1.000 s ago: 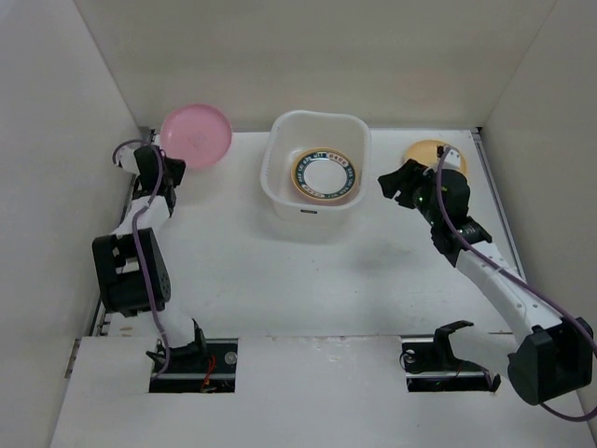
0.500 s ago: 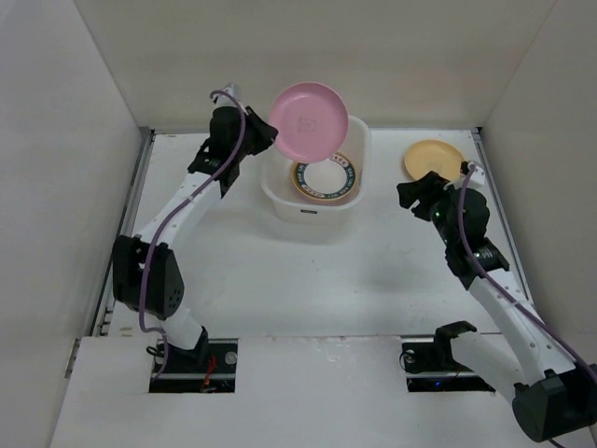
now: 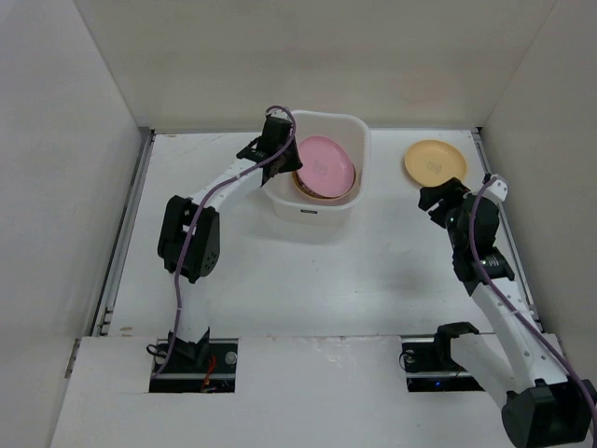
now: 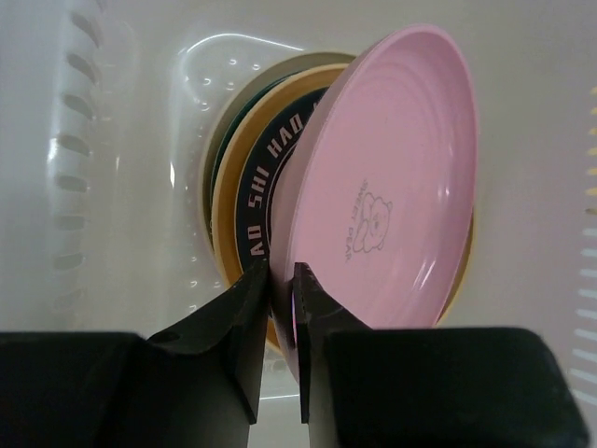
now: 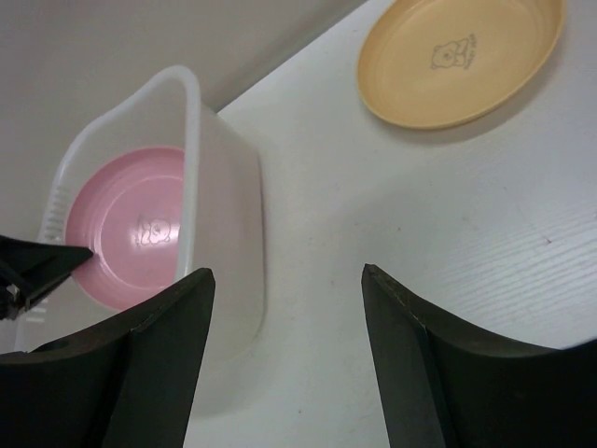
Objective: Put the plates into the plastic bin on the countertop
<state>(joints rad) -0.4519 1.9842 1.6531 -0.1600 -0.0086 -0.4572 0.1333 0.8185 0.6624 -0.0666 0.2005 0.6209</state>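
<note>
Top view: the left gripper holds the pink plate tilted inside the plastic bin. Left wrist: nearly closed fingers pinch its thin rim above the stacked plates; it is likely light, stiff and slick. Right wrist: the right gripper gapes empty near the yellow plate.

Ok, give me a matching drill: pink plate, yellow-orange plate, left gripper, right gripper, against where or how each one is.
1 pink plate
2 yellow-orange plate
3 left gripper
4 right gripper

A flat on the countertop, outside the plastic bin
B open, empty
C tilted inside the bin
D clamped on a plate's rim

Pairs: 1-C, 2-A, 3-D, 4-B
</note>
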